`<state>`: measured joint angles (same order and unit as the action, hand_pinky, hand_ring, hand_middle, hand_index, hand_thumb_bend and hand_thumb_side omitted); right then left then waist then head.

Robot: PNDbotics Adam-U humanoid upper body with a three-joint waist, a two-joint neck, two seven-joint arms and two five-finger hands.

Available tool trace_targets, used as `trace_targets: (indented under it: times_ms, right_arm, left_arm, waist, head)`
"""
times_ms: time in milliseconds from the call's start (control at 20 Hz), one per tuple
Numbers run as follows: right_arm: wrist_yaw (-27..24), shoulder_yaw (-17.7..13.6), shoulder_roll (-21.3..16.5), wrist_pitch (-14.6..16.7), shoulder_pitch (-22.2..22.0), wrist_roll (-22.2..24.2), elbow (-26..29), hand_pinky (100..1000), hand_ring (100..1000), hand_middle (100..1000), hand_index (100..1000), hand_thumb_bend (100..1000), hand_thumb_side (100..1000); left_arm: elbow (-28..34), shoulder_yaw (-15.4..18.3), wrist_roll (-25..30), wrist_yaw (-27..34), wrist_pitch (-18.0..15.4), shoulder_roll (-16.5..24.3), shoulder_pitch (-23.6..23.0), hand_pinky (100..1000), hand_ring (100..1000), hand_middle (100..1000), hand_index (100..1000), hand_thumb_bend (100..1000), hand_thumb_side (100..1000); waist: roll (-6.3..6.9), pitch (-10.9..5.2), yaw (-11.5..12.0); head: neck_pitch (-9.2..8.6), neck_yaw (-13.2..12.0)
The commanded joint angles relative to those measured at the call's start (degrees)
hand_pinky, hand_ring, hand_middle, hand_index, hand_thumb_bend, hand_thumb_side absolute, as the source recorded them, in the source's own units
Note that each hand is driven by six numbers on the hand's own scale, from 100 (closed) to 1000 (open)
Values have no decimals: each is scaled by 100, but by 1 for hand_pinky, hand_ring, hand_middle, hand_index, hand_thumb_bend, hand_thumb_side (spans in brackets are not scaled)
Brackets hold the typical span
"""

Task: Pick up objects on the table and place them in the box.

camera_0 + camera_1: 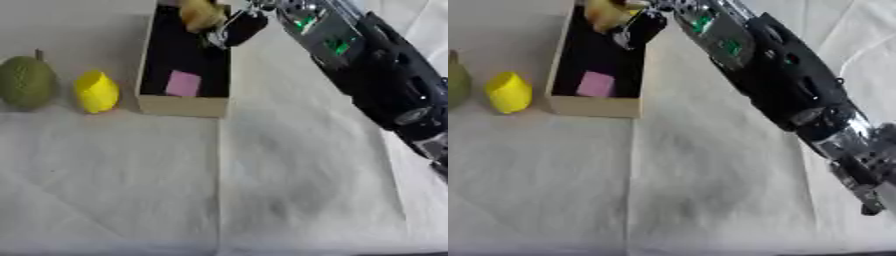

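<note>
A: Where's the yellow-brown thing (201, 15)?
B: Top middle, over the box (182, 106). The right hand (234, 29) has its fingers curled round it.
A: Heavy?
B: Looks light and soft. Hold its middle.

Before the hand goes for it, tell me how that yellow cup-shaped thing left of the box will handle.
The yellow cup-shaped thing is round with flat ends, one narrower than the other, so it will probably roll or pivot if nudged. Its skin looks smooth, so it may slip from the fingers. It lies close beside the green fruit, leaving little room on that side.
</note>
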<state>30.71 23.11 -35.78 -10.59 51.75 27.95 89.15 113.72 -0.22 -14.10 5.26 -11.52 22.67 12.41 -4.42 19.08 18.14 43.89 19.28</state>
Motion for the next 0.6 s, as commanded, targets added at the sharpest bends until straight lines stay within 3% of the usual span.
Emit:
trace_targets:
  times_ms: [50,250,400,600]
  right_arm:
    - [28,-4,-27,135,132,34,-30,815,780,714,817,104,100]
    - [84,14,-13,351,151,183,-23,851,880,822,906,272,103]
    - [242,1,-21,519,137,316,-25,870,905,838,913,348,186]
    - [413,-29,-25,758,108,524,-56,879,912,837,931,463,149]
  left_arm:
    - [88,5,25,35,-1,84,69,773,751,682,763,100,715]
    - [88,1,30,40,8,81,69,773,751,682,763,100,715]
    - [88,4,29,44,15,79,63,773,751,682,763,100,715]
    - [88,7,28,49,26,77,59,772,751,682,763,100,716]
  waist:
    - [-49,-189,5]
    - [-42,-198,-5]
    - [-43,-207,-13]
    - [-47,-217,-24]
  head:
    - [23,112]
    - [23,149]
    - [23,118]
    - [23,54]
